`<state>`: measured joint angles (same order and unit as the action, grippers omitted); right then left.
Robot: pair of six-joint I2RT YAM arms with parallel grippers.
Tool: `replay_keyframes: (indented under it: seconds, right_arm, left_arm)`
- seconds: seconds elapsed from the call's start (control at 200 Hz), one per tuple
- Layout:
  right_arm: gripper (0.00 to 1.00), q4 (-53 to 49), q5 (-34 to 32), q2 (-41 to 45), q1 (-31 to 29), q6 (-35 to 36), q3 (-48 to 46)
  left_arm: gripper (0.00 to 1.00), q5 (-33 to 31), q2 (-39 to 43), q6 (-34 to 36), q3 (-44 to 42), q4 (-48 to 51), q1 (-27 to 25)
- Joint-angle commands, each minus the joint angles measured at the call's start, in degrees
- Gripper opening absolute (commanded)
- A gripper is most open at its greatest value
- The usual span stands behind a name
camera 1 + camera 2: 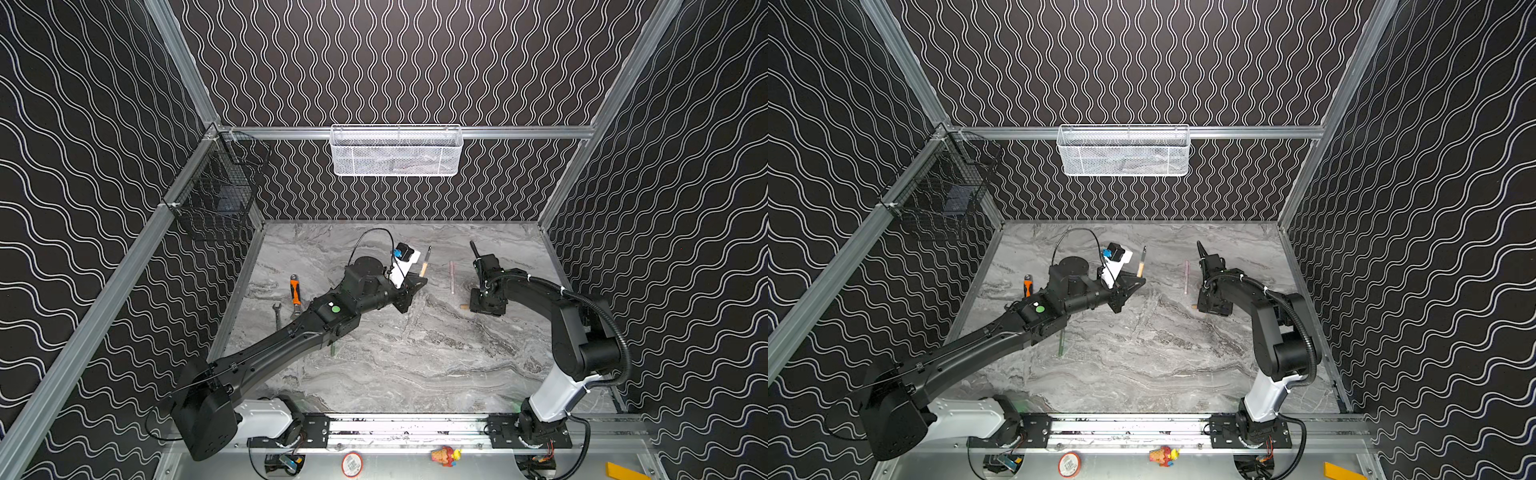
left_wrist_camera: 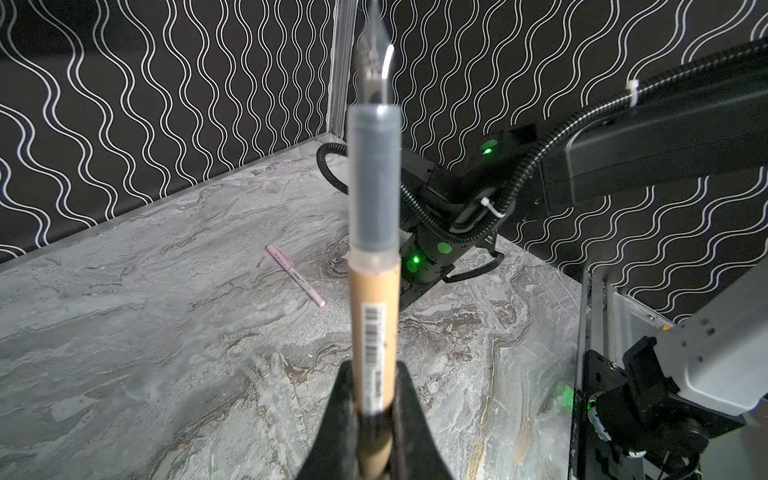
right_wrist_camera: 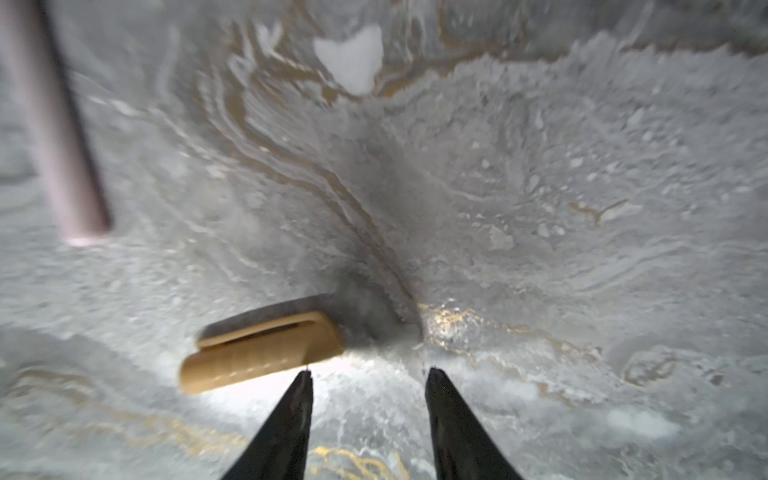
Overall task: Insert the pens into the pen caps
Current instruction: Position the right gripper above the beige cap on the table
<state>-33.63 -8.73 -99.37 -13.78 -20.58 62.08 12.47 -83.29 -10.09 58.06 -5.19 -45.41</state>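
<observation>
Tan pen (image 2: 374,316), tan cap (image 3: 257,353), pink pen (image 2: 296,275), probably green pen (image 1: 1061,345)

Tan pen (image 2: 374,316) uncapped, tan cap (image 3: 257,353) lying loose

Right wrist view: the tan cap (image 3: 257,353) is blurred, and we cannot tell whether a fingertip of the right gripper (image 3: 368,374) touches it. The picture's edge cuts off the pink pen (image 3: 58,124). In both top views we see only a stub of that cap, since the gripper's own body hides the rest and its fingertips. The dark green pen (image 1: 332,348) lies mostly under the left arm (image 1: 291,332). Left wrist view: the nib of the tan pen (image 2: 374,299) is blurred and cut by the edge, and its rear end is hidden within the left gripper (image 2: 374,370).
</observation>
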Motion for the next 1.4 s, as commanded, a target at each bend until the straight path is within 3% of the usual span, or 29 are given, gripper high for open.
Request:
replay_keyframes:
  seconds: [0.0, 0.666, 1.396]
  right_arm:
    - [0.46, -1.55, -0.74, 1.28, -0.02, -0.91, 1.53]
    - [0.45, 0.31, -0.94, -3.60, 1.60, -1.07, 1.50]
    - [0.46, 1.78, 3.38, -5.74, 2.62, 1.60, 5.64]
  left_arm:
    - [0.00, 0.10, -0.44, 0.86, 0.51, -1.14, 0.03]
    - [0.00, 0.36, -1.18, 1.00, 0.40, -1.14, -0.02]
    - [0.00, 0.32, -1.80, 1.30, 0.80, -0.96, 0.01]
